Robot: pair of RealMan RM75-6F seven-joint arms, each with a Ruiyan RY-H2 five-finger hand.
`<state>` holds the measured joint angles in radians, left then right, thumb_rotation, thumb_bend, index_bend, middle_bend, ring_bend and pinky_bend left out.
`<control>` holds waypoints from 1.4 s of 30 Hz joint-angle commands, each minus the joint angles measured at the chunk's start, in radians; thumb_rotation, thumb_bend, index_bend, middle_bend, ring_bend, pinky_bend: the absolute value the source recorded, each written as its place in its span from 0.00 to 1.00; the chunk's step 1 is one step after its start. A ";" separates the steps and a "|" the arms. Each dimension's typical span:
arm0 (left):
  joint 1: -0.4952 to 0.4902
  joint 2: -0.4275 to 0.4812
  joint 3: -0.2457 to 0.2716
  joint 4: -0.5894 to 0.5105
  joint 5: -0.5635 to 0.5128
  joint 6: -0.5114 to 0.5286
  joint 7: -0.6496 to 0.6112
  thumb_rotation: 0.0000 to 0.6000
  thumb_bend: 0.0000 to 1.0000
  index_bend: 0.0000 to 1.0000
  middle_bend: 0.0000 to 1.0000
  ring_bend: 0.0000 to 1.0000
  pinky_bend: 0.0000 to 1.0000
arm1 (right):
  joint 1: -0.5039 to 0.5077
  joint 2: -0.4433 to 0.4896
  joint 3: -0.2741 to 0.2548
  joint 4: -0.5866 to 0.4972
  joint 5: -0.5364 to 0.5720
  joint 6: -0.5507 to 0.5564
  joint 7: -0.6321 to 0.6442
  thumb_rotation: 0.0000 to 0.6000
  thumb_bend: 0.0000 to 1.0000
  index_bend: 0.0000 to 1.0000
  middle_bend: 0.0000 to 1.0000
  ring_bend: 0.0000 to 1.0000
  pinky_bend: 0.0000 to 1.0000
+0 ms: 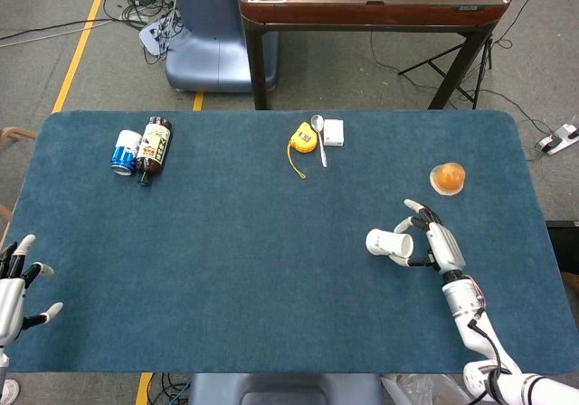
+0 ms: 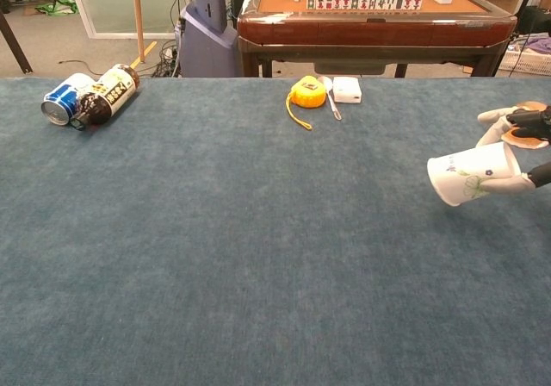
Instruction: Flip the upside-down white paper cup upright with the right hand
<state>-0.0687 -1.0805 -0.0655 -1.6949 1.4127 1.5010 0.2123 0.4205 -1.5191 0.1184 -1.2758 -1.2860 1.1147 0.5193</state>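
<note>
White paper cup (image 1: 390, 243): it is held by the right robot hand (image 1: 441, 246) at the right part of the counter (image 1: 253, 269). It lies almost on its side, the open mouth turned to the left and a little downward, the bottom toward the palm. In the chest view the cup (image 2: 471, 173) shows a small green print on its wall, and it seems to be lifted off the blue cloth.
Right robot hand: it grasps the cup, with fingers (image 2: 498, 116) over the top of the cup and another part of the hand under it. In the chest view the hand (image 2: 525, 145) is at the right edge of the picture, partly cut off.
Left robot hand (image 1: 13, 286): it is at the near left edge of the counter in the head view, released, fingers spread apart, holding nothing. The chest view does not show it.
Orange object (image 1: 448, 178): a round orange thing on the counter, beyond the right robot hand and apart from the cup. What it is, I cannot tell.
Yellow tape measure (image 1: 304, 139): near the far edge in the middle, its wrist strap stretched out on the cloth.
Spoon (image 1: 319, 138): just beside the tape measure, on its right.
White box (image 1: 334, 132): just beside the spoon.
Blue can (image 1: 126, 152): lying on its side at the far left.
Dark bottle (image 1: 154, 148): lying beside the can, touching it.
Wooden table (image 1: 371, 3): standing behind the counter, with tiles (image 2: 366, 3) on top.
</note>
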 commanded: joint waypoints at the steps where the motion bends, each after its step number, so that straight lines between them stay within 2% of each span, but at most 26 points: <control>1: -0.001 0.000 0.000 0.001 -0.001 -0.001 -0.001 1.00 0.03 0.44 0.07 0.04 0.39 | 0.003 -0.041 0.004 0.060 -0.042 0.022 0.012 1.00 0.08 0.51 0.11 0.00 0.06; 10: -0.001 0.001 -0.003 0.002 -0.009 -0.004 -0.004 1.00 0.03 0.44 0.08 0.04 0.39 | 0.009 -0.092 0.005 0.148 -0.079 0.026 0.020 1.00 0.06 0.51 0.09 0.00 0.05; 18: -0.002 0.004 -0.003 0.000 -0.012 -0.007 -0.007 1.00 0.03 0.44 0.08 0.04 0.39 | -0.003 -0.080 -0.008 0.156 -0.097 0.024 -0.002 1.00 0.03 0.50 0.07 0.00 0.05; 22: -0.002 0.005 -0.003 -0.003 -0.012 -0.008 -0.006 1.00 0.03 0.44 0.08 0.04 0.39 | -0.011 -0.055 -0.015 0.131 -0.102 0.024 -0.024 1.00 0.00 0.42 0.04 0.00 0.05; 29: -0.001 0.007 0.000 -0.009 -0.008 -0.006 -0.005 1.00 0.03 0.44 0.08 0.04 0.39 | -0.034 0.000 -0.021 0.054 -0.099 0.033 -0.069 1.00 0.00 0.30 0.02 0.00 0.03; 42: 0.000 0.008 0.004 -0.015 0.001 -0.004 -0.003 1.00 0.03 0.44 0.08 0.04 0.39 | -0.081 0.077 0.001 -0.073 -0.062 0.082 -0.168 1.00 0.00 0.30 0.01 0.00 0.03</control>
<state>-0.0683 -1.0720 -0.0616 -1.7102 1.4138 1.4975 0.2092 0.3451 -1.4509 0.1128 -1.3331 -1.3581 1.1911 0.3684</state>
